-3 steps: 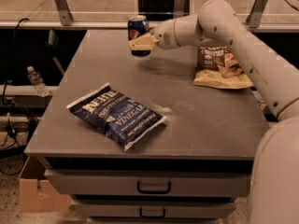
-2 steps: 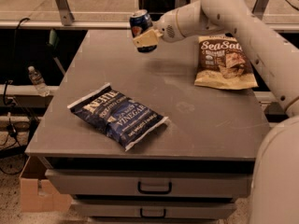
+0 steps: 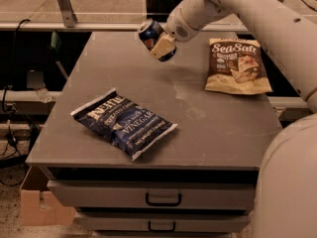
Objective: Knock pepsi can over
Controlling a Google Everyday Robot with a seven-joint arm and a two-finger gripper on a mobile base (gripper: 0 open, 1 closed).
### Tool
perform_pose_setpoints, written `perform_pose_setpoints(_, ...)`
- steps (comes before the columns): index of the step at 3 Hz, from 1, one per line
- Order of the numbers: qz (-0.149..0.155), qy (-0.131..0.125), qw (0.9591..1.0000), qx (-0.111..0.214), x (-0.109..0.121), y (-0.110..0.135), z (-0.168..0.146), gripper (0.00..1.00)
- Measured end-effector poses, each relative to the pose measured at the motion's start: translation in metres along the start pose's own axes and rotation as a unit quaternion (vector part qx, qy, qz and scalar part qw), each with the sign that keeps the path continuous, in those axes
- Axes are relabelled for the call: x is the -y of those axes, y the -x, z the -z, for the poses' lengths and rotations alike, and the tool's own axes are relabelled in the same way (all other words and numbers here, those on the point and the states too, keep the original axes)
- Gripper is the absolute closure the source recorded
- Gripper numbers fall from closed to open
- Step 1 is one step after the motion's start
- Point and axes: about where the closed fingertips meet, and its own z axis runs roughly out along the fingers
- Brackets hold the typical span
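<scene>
I log the table [image 3: 218, 133] first. The dark blue chip bag [image 3: 124, 123] lies at its near left and the Sea Salt bag [image 3: 237, 66] at its far right. My arm [image 3: 247, 14] reaches over its far edge. The gripper [image 3: 162, 46] sits there, clamped on the pepsi can [image 3: 150, 32], which tilts leftward, apparently clear of the table. Finding: the can is tipped but held, not yet lying down. Laying it over remains.
</scene>
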Motion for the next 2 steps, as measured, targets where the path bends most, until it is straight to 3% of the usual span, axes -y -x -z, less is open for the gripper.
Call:
perform_pose_setpoints(1,0.034,0.002,0.9976,-0.061,-0.0078,-0.0128,0.0019,0.83)
perform_pose_setpoints(2,0.059,0.008,0.9937,-0.095,-0.0153,-0.0169,-0.0002,0.60)
